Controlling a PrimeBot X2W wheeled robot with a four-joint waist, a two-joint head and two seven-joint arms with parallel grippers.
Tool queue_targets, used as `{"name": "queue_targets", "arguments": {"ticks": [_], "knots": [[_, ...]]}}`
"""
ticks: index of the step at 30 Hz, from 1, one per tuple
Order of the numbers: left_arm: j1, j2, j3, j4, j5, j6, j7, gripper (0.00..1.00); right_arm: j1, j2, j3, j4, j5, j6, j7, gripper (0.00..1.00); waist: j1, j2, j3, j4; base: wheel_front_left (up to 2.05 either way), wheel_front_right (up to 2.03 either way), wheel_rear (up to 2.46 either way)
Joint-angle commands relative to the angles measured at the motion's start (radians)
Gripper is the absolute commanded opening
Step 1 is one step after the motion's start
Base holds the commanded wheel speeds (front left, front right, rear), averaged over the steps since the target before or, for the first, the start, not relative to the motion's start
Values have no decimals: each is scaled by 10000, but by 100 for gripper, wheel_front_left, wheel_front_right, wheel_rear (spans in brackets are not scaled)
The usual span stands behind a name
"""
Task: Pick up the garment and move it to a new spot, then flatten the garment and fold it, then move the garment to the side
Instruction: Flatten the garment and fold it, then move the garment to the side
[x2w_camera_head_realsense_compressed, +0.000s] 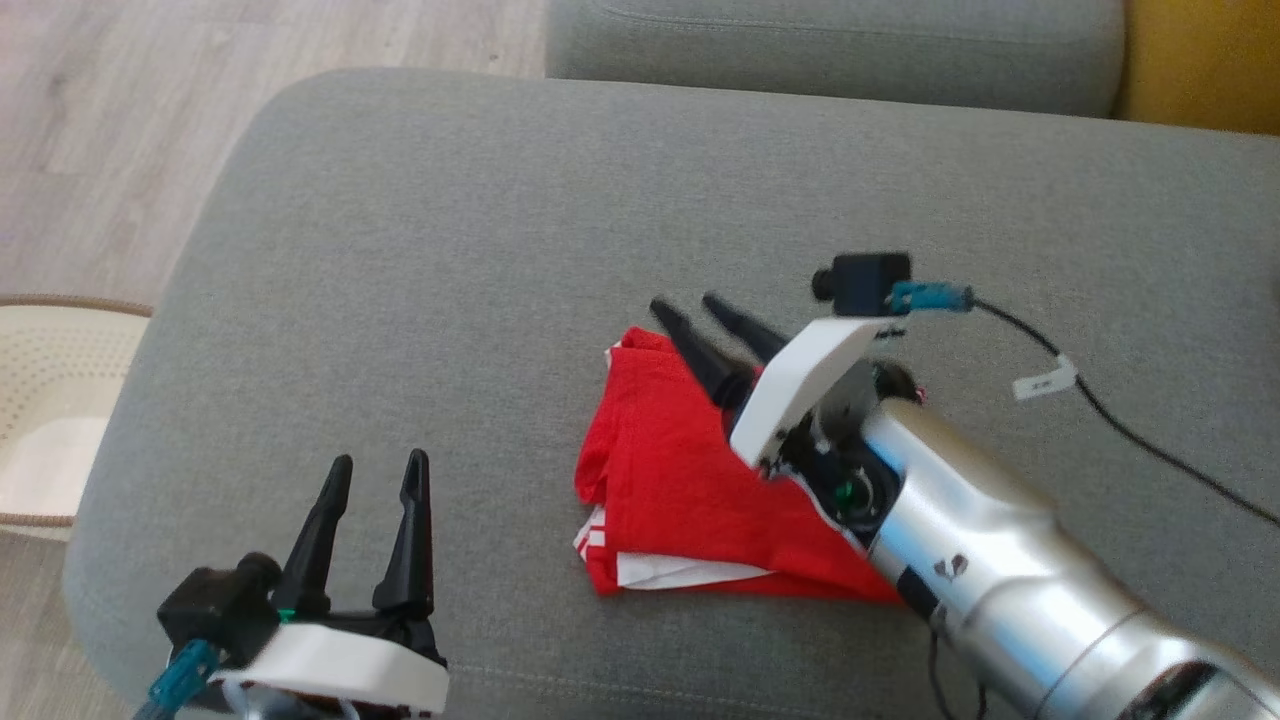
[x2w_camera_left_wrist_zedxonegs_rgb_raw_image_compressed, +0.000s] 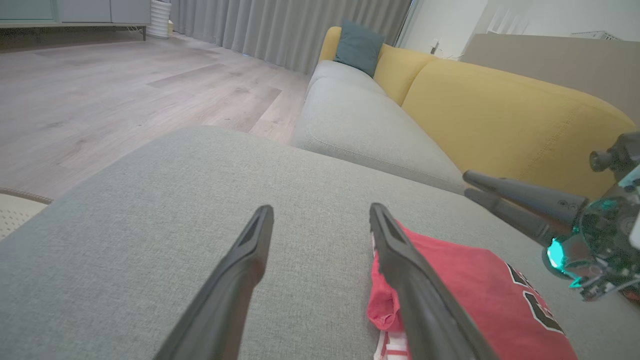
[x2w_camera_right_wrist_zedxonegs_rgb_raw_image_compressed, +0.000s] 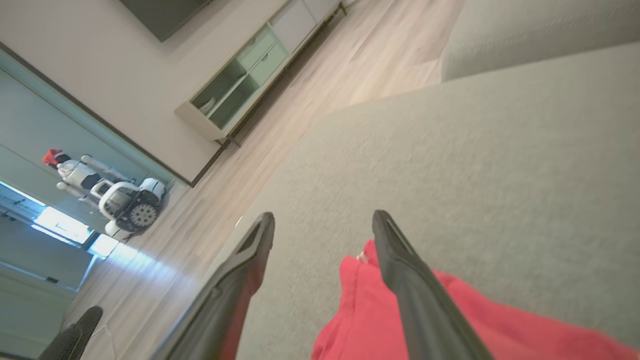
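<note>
Red garment lies folded on the grey cushion, just beneath the spread right hand.

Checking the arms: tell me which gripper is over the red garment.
The right gripper, fingers open above the far edge of the garment. The left gripper hangs open over bare grey cushion beside it.

three cameras, one grey sofa seat
the head camera looks steeply down on the seat from close by. the left wrist camera sits low beside the red garment, facing along the seat toward the yellow backrest. the right wrist camera, tilted sideways, looks close over the garment toward the wooden floor. all three share the garment's edge; the left wrist view also catches the right gripper.
</note>
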Motion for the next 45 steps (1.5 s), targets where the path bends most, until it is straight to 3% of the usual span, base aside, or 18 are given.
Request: {"name": "queue_targets", "arguments": {"ticks": [1,9,14,20,27,35,45], "knots": [[-514,4,371,-292,-44,9,-86,100,-541,210,-70,-99,-206,65,-369,100,0,0,47,-122,0,0,0],[-617,-51,399,-276,104,34,-142,100,-988,110,-815,1051,-1755,65,-2468,100,0,0,70,-618,0,0,0],[-676,-111,395,-199,266,178,-160,100,-534,-394,-1898,1209,-2993,65,-3008,100,0,0,-69,-891,0,0,0],[-644,-156,400,-112,530,359,-182,100,900,-778,-4335,-335,-5129,65,-3030,100,0,0,-241,-1183,0,0,0],[-306,-449,641,11,938,548,-216,100,4362,-46,-7115,-3490,-8057,65,-3033,100,0,0,-475,-1458,0,0,0],[234,-806,1071,99,1531,302,-220,100,6287,203,-7618,-5397,-8879,65,-2994,100,0,0,-632,-1630,0,0,0],[365,-1113,1476,322,2080,-158,-221,100,6761,208,-7715,-5719,-8731,65,-2834,100,0,0,-688,-1662,0,0,0]]}}
